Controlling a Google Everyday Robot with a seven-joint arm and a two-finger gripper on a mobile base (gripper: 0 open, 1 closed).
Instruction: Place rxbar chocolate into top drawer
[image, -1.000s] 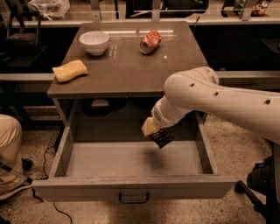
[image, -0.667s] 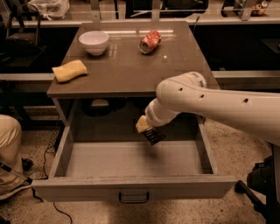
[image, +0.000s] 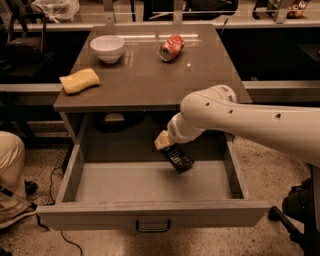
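The rxbar chocolate (image: 178, 158), a flat black bar, hangs tilted over the back middle of the open top drawer (image: 150, 214), just above its floor. My gripper (image: 166, 141) sits at the end of the white arm that reaches in from the right. It is shut on the bar's upper end, just below the table top's front edge. The drawer is pulled fully out, with its grey front panel and dark handle (image: 152, 226) nearest the camera.
On the table top (image: 145, 80) are a yellow sponge (image: 79, 80), a white bowl (image: 107, 48) and a red can (image: 171, 47) lying on its side. A person's leg (image: 10, 170) is at the left. A dark wheeled base (image: 300, 207) stands at the right.
My arm and gripper have shifted a little to the left with the bar still held. The bar stays over the drawer's rear part.
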